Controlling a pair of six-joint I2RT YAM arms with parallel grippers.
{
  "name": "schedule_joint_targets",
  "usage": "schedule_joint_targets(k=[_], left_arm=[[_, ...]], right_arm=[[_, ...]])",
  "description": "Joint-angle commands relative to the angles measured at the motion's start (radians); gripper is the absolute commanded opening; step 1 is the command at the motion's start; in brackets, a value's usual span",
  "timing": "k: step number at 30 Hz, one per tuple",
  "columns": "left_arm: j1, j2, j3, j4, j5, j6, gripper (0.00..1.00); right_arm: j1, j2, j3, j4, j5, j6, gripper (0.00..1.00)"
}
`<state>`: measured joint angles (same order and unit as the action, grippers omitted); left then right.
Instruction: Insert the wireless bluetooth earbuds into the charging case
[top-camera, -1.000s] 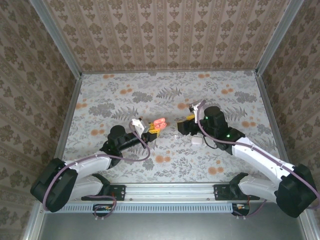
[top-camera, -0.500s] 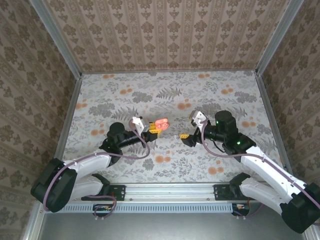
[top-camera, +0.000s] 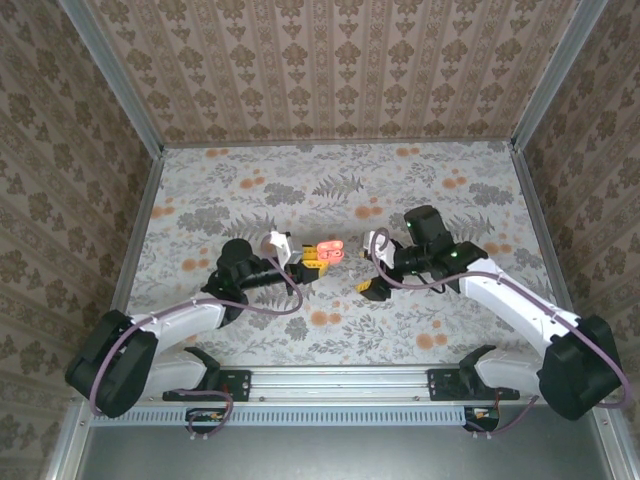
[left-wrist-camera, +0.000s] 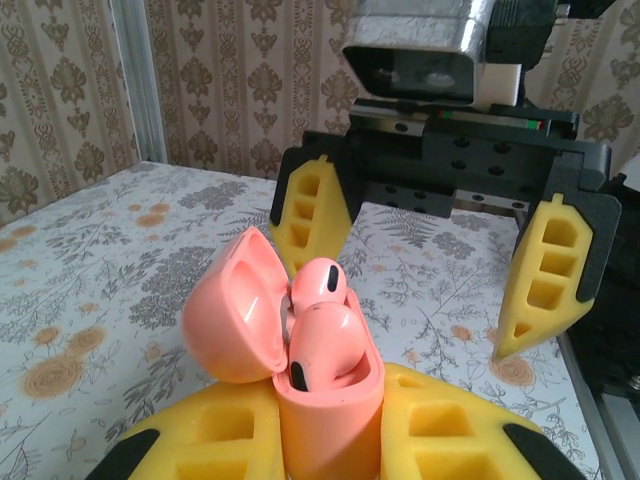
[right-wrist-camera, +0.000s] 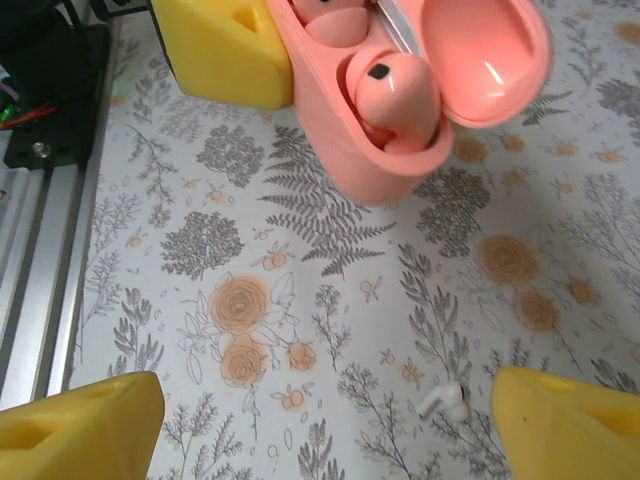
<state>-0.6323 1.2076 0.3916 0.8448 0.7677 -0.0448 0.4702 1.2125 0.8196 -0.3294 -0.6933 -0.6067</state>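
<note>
The left pincer (left-wrist-camera: 330, 445) is closed on the coral charging case (left-wrist-camera: 330, 400), its yellow fingers pressing the lower body from both sides, so that the case stands upright between them. The lid (left-wrist-camera: 235, 310) is swung open to one side. Two coral earbuds (left-wrist-camera: 322, 330) sit in the case's wells, their rounded heads standing above the rim.

The right pincer (right-wrist-camera: 320, 430) faces the case from just across, tilted down toward the tabletop (top-camera: 250, 190), with its fingers spread wide and nothing between them. In the left wrist view the case stands in front of one of this pincer's fingers, while the other finger's tip is well above the tabletop. A white earbud (right-wrist-camera: 445, 400) lies on the flowered surface far below the right pincer. From the right wrist, the case lies ahead of the fingertips, beyond the white earbud.
</note>
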Motion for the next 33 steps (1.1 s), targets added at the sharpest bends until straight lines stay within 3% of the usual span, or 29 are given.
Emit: schedule_joint_targets(k=[1,12,20,33], left_arm=[[0.010,0.010,0.033,0.022,0.039,0.016,0.10],[0.009,0.018,0.047,0.020,0.054,0.009,0.10],[0.010,0.028,0.049,0.020,0.043,0.006,0.10],[0.009,0.028,0.035,0.029,0.023,-0.005,0.10]], right_arm=[[0.005,0.046,0.056,-0.039,-0.103,-0.047,0.85],[0.040,0.170,0.176,-0.026,-0.196,-0.058,0.81],[0.047,0.173,0.187,0.032,-0.241,-0.080,0.75],[0.041,0.026,0.087,0.180,-0.201,-0.041,0.70]])
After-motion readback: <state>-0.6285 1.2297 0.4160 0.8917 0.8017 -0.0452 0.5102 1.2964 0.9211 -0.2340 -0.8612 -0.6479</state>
